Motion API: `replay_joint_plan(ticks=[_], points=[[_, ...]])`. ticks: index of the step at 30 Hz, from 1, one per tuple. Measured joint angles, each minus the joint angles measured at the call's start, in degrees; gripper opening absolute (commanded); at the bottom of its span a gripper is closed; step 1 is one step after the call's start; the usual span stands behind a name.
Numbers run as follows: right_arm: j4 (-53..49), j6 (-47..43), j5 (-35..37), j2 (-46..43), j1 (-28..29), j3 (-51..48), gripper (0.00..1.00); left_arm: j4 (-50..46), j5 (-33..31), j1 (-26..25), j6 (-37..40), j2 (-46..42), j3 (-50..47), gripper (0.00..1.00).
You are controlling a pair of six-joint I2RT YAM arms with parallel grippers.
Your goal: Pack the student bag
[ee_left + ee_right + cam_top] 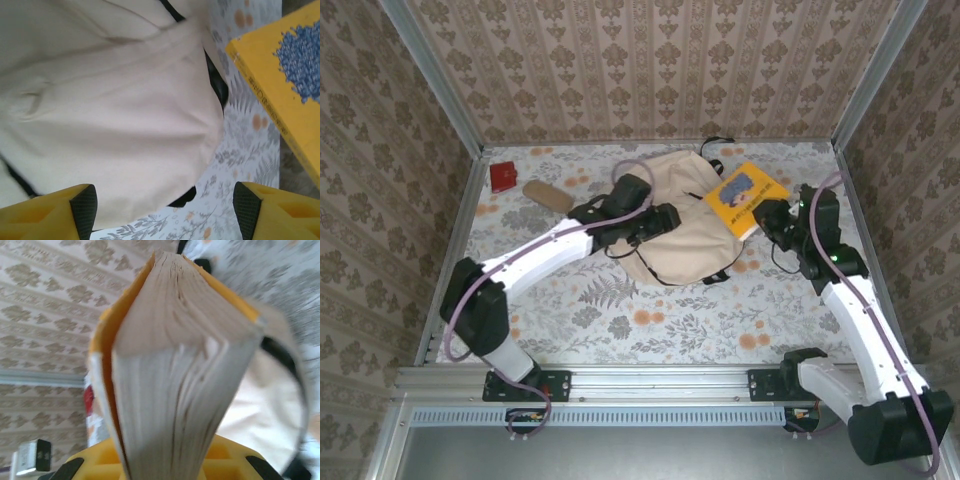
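Bag [700, 240] is lying on the table [620, 320], toward the far wall, with a book [745, 197] overlapping its right edge.
Left gripper [165, 212] is hovering over the beige fabric, jaws standing wide, gripping nothing. Right gripper [165, 471] is clamping the yellow book, tilted off the table. Red item [504, 176] and tan pouch [548, 195] are lying near each other, left of the bag.

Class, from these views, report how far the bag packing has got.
Done: nothing visibly packed. In hand: the right end effector grips the yellow book by the student bag; the left end effector hangs open over it. Left: the book, plus the red item and tan pouch on the table.
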Motion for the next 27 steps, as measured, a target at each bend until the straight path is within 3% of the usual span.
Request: replay_joint_plan(ticks=[6,13,20,27], points=[[-7.04,-4.5,1.01,-3.08,-8.17,-0.02,0.12,-6.75,0.37,-6.03,9.2,14.53,16.15,0.7],[-10.8,-7.26,0.11,-5.27,-14.51,-1.14,0.12,-10.8,1.38,-9.18,14.84,29.31,30.58,0.67],[-14.1,-9.25,-0.55,-6.4,-17.35,-3.48,0.12,-13.79,-1.81,-10.12,17.22,38.97,42.01,0.62],[-14.75,-9.51,-0.76,-7.02,-17.53,-4.2,0.12,-16.83,-3.8,-10.71,18.03,43.36,47.41,0.62]])
